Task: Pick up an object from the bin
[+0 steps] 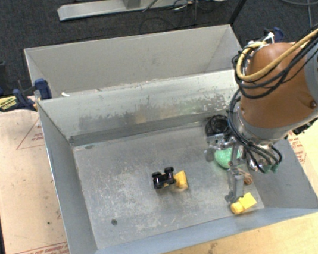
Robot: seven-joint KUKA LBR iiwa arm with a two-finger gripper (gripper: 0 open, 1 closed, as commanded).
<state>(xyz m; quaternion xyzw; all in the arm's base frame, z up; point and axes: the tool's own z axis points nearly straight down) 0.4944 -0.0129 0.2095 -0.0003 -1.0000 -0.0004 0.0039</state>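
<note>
My gripper [234, 188] reaches down at the bin's right side, under the orange cover of the wrist. Its lower end stands right at a small yellow block [243, 203] that lies near the front right corner of the floor; whether it touches the block I cannot tell. A pale green thing [222, 157] lies just left of the gripper's upper part, partly hidden by the wrist. A small black and yellow toy vehicle [169, 179] sits in the middle of the floor, well to the left of the gripper.
A round black thing [215, 125] lies by the back wall, just above the green one, at the edge of the arm. The arm covers the back part of the bin's right wall. The left half of the floor is bare metal.
</note>
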